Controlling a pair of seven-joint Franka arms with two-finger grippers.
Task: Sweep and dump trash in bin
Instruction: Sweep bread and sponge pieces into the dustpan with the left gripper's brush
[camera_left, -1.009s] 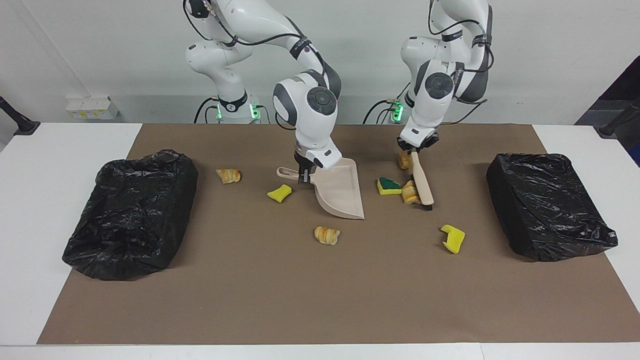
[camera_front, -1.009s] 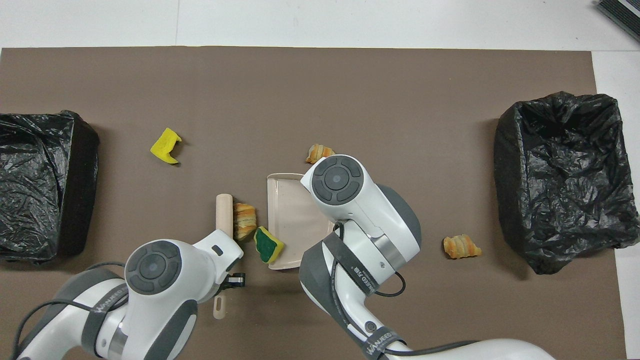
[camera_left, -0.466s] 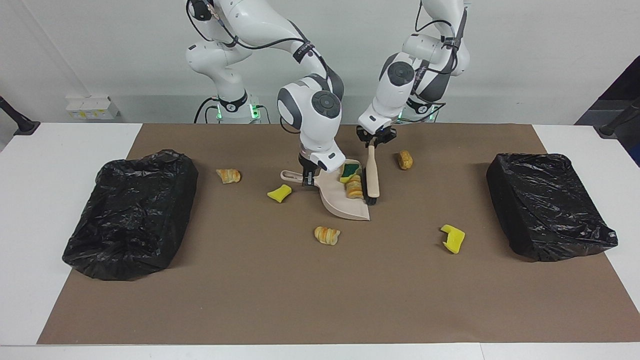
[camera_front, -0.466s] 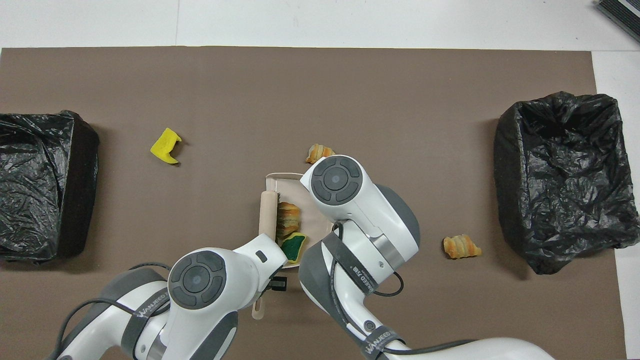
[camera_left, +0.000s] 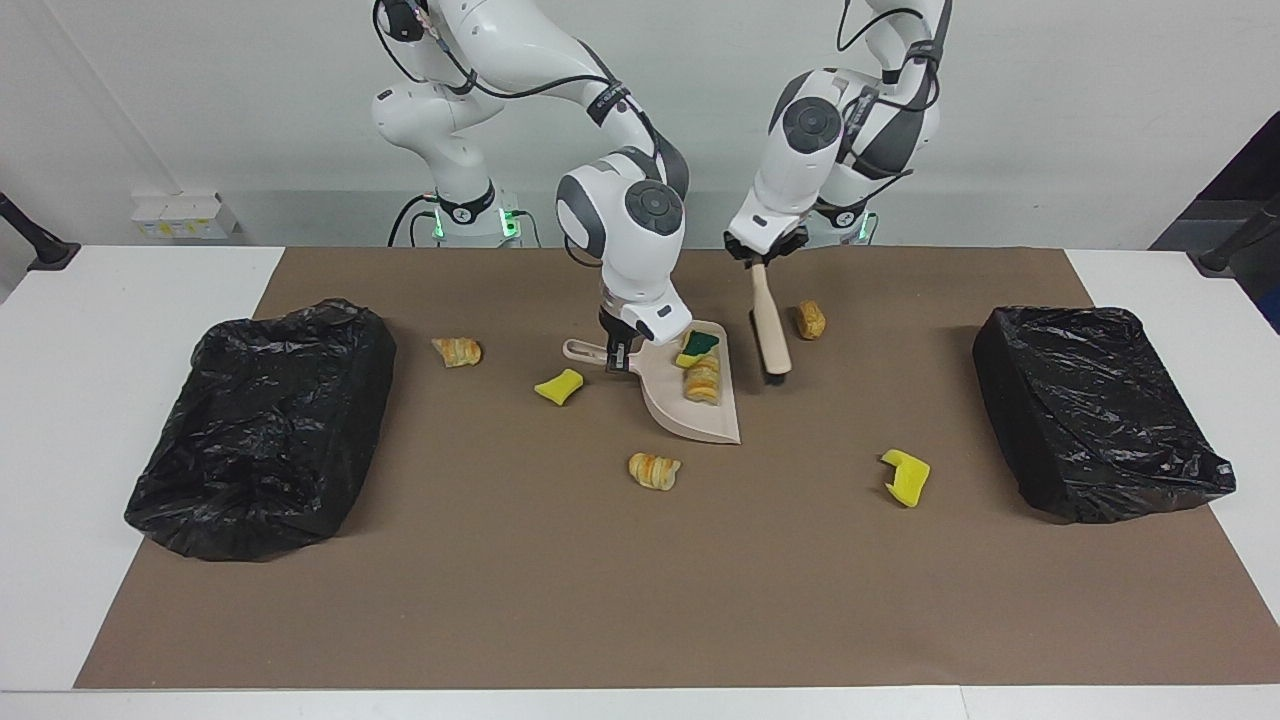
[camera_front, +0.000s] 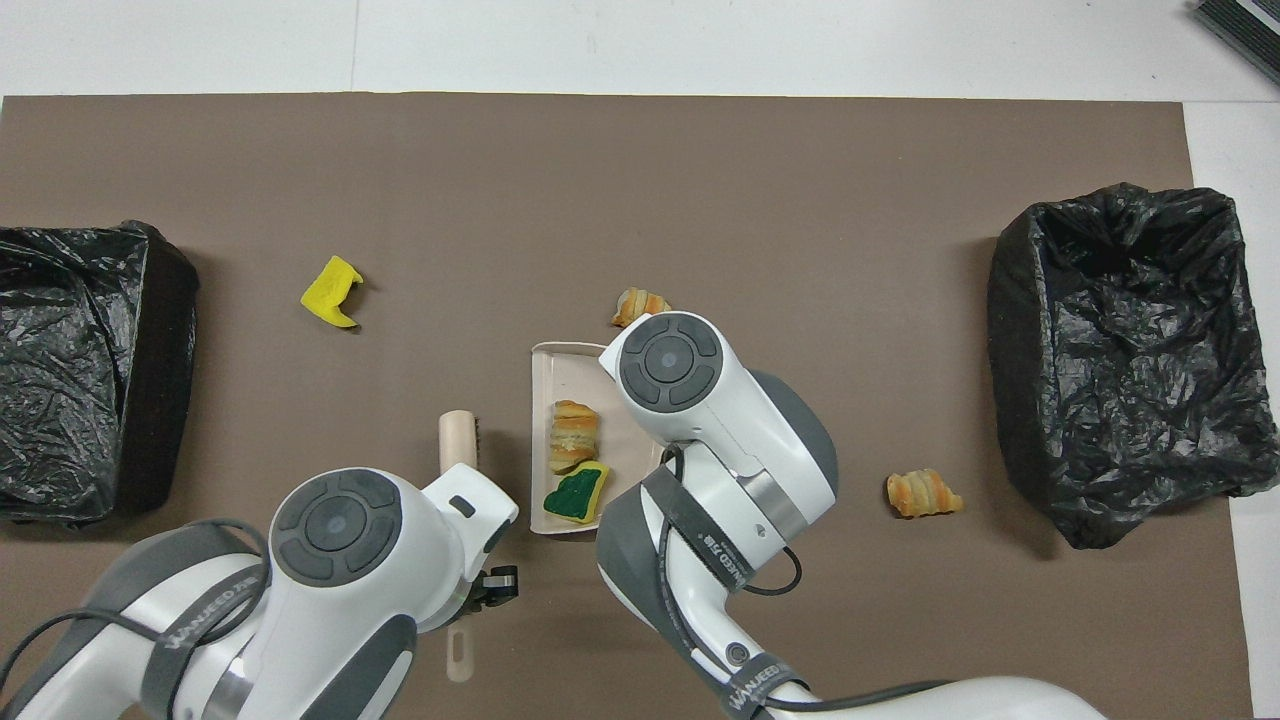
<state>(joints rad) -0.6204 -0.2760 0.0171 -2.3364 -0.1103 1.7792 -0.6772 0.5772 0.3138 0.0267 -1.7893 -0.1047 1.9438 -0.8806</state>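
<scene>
My right gripper (camera_left: 614, 352) is shut on the handle of the beige dustpan (camera_left: 700, 410), which rests on the brown mat. A green-faced sponge (camera_left: 698, 346) and a pastry (camera_left: 703, 380) lie in the pan; both show in the overhead view, the sponge (camera_front: 573, 493) and the pastry (camera_front: 574, 436). My left gripper (camera_left: 758, 258) is shut on the handle of the beige brush (camera_left: 770, 325), which hangs beside the pan toward the left arm's end. Loose trash: a pastry (camera_left: 810, 320), a pastry (camera_left: 654, 470), a pastry (camera_left: 457, 351), a yellow sponge (camera_left: 558, 386) and a yellow sponge (camera_left: 905, 477).
Two bins lined with black bags stand on the mat, one (camera_left: 265, 425) at the right arm's end and one (camera_left: 1095, 410) at the left arm's end. The brown mat (camera_left: 600, 600) covers most of the white table.
The brush swept the green-faced sponge and a pastry into the dustpan, then drew back toward the left arm's end and lifted. The dustpan stayed about where it was.
</scene>
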